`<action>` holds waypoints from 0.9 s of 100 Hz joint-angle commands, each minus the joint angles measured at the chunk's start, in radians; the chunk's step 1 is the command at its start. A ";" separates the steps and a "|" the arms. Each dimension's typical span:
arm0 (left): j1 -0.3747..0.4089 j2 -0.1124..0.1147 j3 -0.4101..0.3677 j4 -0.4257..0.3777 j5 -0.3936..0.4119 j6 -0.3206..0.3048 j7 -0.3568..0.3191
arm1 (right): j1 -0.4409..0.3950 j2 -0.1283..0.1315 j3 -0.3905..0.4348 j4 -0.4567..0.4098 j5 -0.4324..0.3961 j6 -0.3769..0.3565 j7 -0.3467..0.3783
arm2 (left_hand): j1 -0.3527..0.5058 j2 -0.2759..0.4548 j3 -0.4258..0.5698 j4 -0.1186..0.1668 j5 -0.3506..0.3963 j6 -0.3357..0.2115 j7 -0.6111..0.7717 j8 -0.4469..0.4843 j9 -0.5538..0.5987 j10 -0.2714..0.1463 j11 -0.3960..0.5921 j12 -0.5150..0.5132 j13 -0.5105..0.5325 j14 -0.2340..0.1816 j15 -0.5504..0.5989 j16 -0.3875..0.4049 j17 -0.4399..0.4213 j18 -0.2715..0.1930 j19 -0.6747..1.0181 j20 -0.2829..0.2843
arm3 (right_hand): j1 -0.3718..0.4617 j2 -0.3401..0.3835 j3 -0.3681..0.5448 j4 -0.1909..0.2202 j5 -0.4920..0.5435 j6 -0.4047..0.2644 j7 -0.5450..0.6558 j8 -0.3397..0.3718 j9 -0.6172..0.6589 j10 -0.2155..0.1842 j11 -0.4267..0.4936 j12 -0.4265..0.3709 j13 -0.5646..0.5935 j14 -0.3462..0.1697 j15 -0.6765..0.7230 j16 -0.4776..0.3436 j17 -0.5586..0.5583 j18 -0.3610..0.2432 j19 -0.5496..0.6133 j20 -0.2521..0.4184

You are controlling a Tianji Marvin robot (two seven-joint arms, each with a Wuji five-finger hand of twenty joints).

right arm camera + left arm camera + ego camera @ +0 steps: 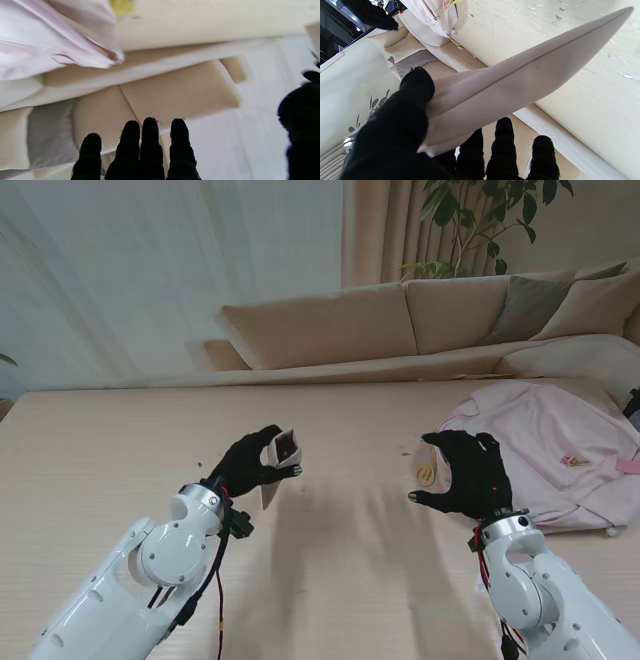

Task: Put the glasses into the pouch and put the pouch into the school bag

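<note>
My left hand (248, 464) is raised over the table and shut on the pale beige pouch (280, 458). The pouch's open mouth shows dark, and I cannot make out what is inside it. Up close the pouch (510, 80) is open and pinched between the thumb (417, 87) and the other fingers (503, 140). My right hand (468, 474) hovers open with nothing in it, just left of the pink school bag (555, 445). A small yellowish object (427, 472) lies on the table by the bag's edge; it is too small to identify.
The wooden table (340, 580) stretches between my arms. Beyond its far edge stands a beige sofa (400, 320) with cushions, and a plant (480, 220) behind it. The school bag (50, 37) fills the right side of the table.
</note>
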 commanded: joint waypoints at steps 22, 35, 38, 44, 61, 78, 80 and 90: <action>-0.005 -0.004 0.013 -0.005 0.001 0.015 -0.013 | 0.046 0.021 -0.017 0.157 -0.039 0.094 0.045 | 0.023 0.107 -0.005 -0.023 0.081 -0.125 0.102 0.029 0.013 -0.009 0.010 0.005 0.011 -0.007 0.011 0.000 -0.013 0.009 0.003 -0.017 | -0.021 -0.033 0.017 0.038 -0.044 -0.019 -0.034 -0.009 -0.027 0.032 -0.054 -0.029 -0.018 0.012 -0.032 -0.017 -0.019 0.015 0.008 0.024; -0.014 -0.004 0.019 0.000 0.000 0.019 -0.018 | 0.084 0.016 -0.034 0.232 -0.033 0.113 -0.030 | 0.026 0.105 -0.005 -0.023 0.080 -0.126 0.103 0.029 0.013 -0.010 0.011 0.005 0.010 -0.007 0.011 0.000 -0.014 0.008 0.003 -0.017 | 0.123 -0.021 -0.062 0.051 -0.043 -0.074 -0.013 0.036 -0.025 0.024 -0.024 -0.013 -0.004 0.014 -0.014 -0.007 -0.012 0.018 0.036 0.015; -0.016 -0.005 0.021 0.002 -0.002 0.019 -0.018 | 0.089 0.016 -0.034 0.243 -0.033 0.114 -0.038 | 0.026 0.106 -0.005 -0.023 0.080 -0.125 0.103 0.029 0.012 -0.008 0.010 0.005 0.009 -0.007 0.011 0.000 -0.015 0.007 0.002 -0.018 | 0.150 -0.016 -0.085 0.049 -0.043 -0.077 -0.015 0.038 -0.027 0.024 -0.016 -0.009 -0.002 0.012 -0.010 -0.005 -0.013 0.017 0.044 0.011; -0.021 -0.005 0.026 0.006 -0.003 0.019 -0.018 | 0.095 0.015 -0.032 0.261 -0.031 0.111 -0.055 | 0.027 0.106 -0.005 -0.023 0.079 -0.125 0.103 0.028 0.012 -0.009 0.011 0.005 0.010 -0.006 0.011 0.000 -0.014 0.008 0.003 -0.018 | 0.195 -0.012 -0.111 0.048 -0.040 -0.084 -0.015 0.042 -0.027 0.021 -0.011 -0.008 -0.003 0.009 -0.004 -0.001 -0.012 0.014 0.049 -0.001; -0.028 -0.007 0.033 0.013 -0.007 0.016 -0.017 | 0.104 0.024 -0.015 0.302 -0.075 0.099 -0.086 | 0.029 0.106 -0.005 -0.024 0.078 -0.128 0.105 0.027 0.012 -0.010 0.012 0.005 0.010 -0.007 0.012 0.000 -0.015 0.008 0.004 -0.018 | 0.339 0.017 -0.153 0.039 -0.042 -0.105 -0.031 0.039 -0.026 0.018 -0.021 -0.014 0.003 0.010 0.017 0.010 -0.007 0.014 0.076 -0.022; -0.032 -0.008 0.033 0.020 -0.011 0.009 -0.012 | 0.132 0.038 -0.031 0.358 -0.133 0.140 -0.111 | 0.030 0.105 -0.006 -0.024 0.076 -0.127 0.106 0.026 0.011 -0.010 0.012 0.005 0.009 -0.007 0.012 0.000 -0.016 0.008 0.004 -0.019 | 0.371 0.004 -0.175 0.016 -0.052 -0.080 -0.110 0.019 -0.026 0.020 -0.048 -0.024 0.004 0.013 0.021 0.012 0.002 0.015 0.121 -0.052; -0.032 -0.008 0.033 0.021 -0.011 0.008 -0.012 | 0.135 0.038 -0.034 0.362 -0.133 0.145 -0.114 | 0.029 0.106 -0.006 -0.024 0.076 -0.128 0.106 0.026 0.011 -0.011 0.012 0.005 0.011 -0.009 0.012 0.000 -0.015 0.008 0.005 -0.019 | 0.369 0.007 -0.188 0.021 -0.045 -0.076 -0.141 0.026 -0.026 0.020 -0.048 -0.024 0.004 0.014 0.020 0.011 -0.001 0.015 0.139 -0.072; -0.034 -0.008 0.035 0.023 -0.013 0.007 -0.013 | 0.153 0.037 -0.054 0.389 -0.133 0.174 -0.140 | 0.030 0.105 -0.005 -0.024 0.077 -0.128 0.107 0.026 0.010 -0.010 0.012 0.005 0.009 -0.007 0.012 0.000 -0.016 0.007 0.005 -0.019 | 0.421 -0.001 -0.169 0.016 -0.046 -0.048 -0.126 0.088 -0.028 0.038 0.022 0.007 0.032 0.032 0.034 0.018 0.003 0.016 0.220 -0.101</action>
